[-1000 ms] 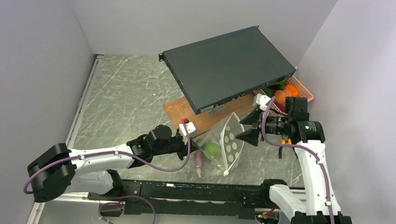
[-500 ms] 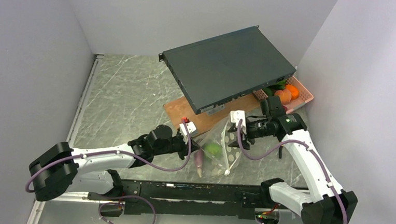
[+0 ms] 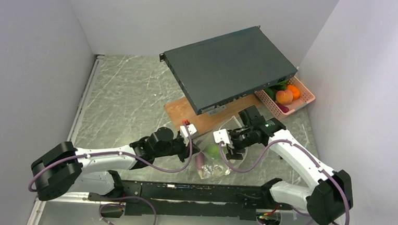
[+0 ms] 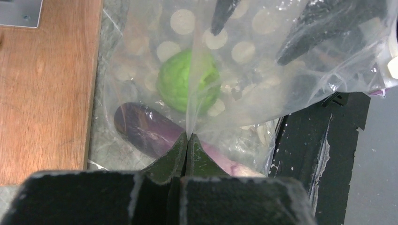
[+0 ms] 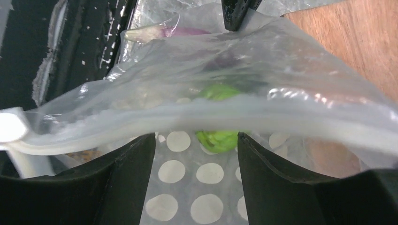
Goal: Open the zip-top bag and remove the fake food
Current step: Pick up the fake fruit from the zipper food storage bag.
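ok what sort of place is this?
Looks like an enclosed robot test cell: plain white walls around a marble-look table, a dark rack-style chassis as clutter, toy food in a pink basket.

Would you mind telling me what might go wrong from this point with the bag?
1. The left gripper pinches only a thin fold of the bag; a pull could slip it free.
2. The bag's rim drapes across the open right gripper, so closing on the green ball may catch plastic too.
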### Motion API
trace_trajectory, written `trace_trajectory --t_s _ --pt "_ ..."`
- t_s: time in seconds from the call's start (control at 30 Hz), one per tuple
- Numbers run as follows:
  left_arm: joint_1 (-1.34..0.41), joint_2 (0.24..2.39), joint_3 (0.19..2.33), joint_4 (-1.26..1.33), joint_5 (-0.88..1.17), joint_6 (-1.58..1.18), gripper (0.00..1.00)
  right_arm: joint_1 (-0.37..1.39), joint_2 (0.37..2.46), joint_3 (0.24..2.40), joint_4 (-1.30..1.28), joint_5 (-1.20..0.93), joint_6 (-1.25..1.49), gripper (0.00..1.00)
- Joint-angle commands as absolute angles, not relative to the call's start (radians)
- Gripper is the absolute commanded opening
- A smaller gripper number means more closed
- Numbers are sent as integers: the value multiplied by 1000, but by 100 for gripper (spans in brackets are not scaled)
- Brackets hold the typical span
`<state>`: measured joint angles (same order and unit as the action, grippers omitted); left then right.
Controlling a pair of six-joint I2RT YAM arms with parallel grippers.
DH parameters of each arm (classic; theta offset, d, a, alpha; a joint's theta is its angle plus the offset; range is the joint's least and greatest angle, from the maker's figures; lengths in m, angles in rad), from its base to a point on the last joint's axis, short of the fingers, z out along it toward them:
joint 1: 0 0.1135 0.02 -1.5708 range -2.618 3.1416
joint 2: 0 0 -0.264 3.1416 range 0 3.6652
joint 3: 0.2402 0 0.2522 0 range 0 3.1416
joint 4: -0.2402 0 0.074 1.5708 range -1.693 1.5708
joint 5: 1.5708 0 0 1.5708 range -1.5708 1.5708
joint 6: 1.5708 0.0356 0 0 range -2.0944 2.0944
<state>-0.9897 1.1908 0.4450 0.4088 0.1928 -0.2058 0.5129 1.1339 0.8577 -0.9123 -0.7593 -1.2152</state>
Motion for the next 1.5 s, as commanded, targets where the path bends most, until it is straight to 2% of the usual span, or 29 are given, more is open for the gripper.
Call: trace_trajectory --t_s 0.0,0.23,0.73,1.27,1.47 --pt "-993 1212 443 458 201 -224 0 558 1170 846 -824 -723 -1290 67" --pt "-993 1221 430 465 207 -230 0 619 1227 825 -766 -686 -1302 70" --pt "-992 1235 420 466 226 -249 0 623 1317 761 -612 -631 -1261 80" --pt "-993 1253 431 451 232 -257 0 624 1352 673 -515 -524 -1294 77" --pt "-993 1257 434 450 235 -255 0 621 1341 668 -478 -484 -1249 79"
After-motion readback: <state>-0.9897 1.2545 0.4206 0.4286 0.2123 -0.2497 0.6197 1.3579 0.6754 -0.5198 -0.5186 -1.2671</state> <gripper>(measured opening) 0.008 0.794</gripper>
